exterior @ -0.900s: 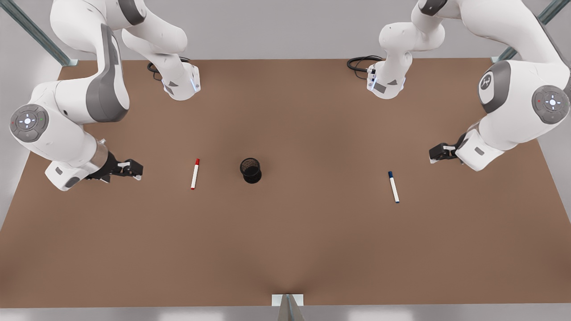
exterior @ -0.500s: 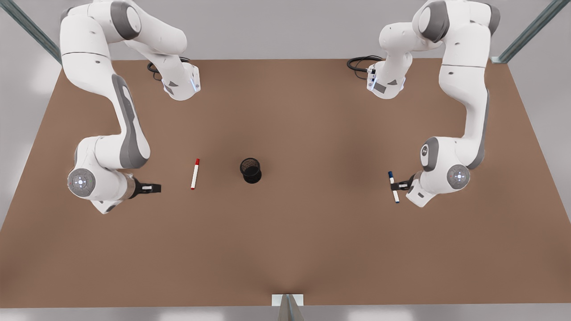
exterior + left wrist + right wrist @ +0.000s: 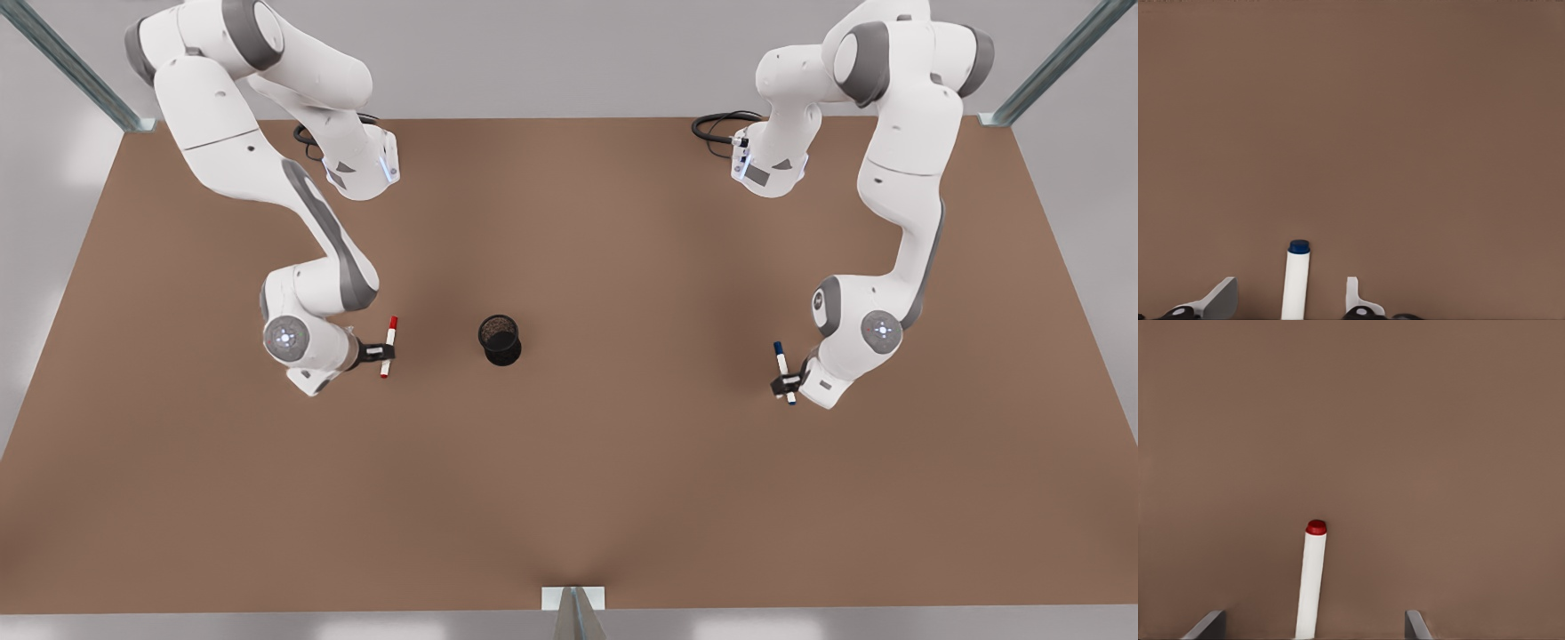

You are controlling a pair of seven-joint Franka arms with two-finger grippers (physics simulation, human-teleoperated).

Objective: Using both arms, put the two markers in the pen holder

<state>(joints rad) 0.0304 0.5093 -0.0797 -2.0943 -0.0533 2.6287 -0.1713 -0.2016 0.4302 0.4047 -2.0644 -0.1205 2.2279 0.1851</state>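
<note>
Now the left gripper (image 3: 786, 385) straddles the blue marker (image 3: 784, 372) and the right gripper (image 3: 382, 353) the red marker (image 3: 388, 347), both with fingers spread wide.

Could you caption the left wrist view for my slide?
Left gripper, jaws open, straddling the white-barrelled, blue-ended marker on the brown table.

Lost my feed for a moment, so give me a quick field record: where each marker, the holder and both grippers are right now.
red marker: flat on table, toward the front view's left of holder
blue marker: flat on table, far toward the front view's right
pen holder: upright, mid-table, no marker in it
right gripper: open, fingers astride red marker
left gripper: open, fingers astride blue marker
lifted: neither marker
</note>
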